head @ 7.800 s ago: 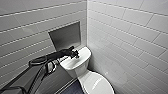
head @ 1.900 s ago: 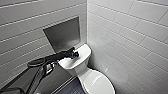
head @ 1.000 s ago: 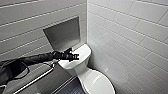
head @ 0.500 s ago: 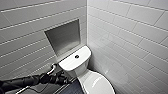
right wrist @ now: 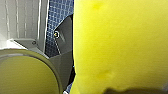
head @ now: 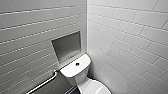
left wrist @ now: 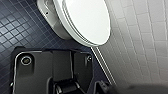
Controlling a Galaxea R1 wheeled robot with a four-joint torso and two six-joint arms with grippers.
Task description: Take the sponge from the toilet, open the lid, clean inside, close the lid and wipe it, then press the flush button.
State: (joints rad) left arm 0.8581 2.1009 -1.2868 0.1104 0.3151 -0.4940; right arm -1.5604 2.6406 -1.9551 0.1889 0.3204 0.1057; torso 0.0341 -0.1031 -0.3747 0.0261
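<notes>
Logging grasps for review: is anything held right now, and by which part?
The sponge, apparently in the right claw; which part is gripped cannot be told.

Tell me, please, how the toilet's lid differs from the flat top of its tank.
The lid is oval, while the tank top is a rounded rectangle. The tank top carries the small dark flush button at its centre; the lid shows a plain face. The lid lies shut, lower than the tank top and in front of it. Both are white, smooth and glossy.
</notes>
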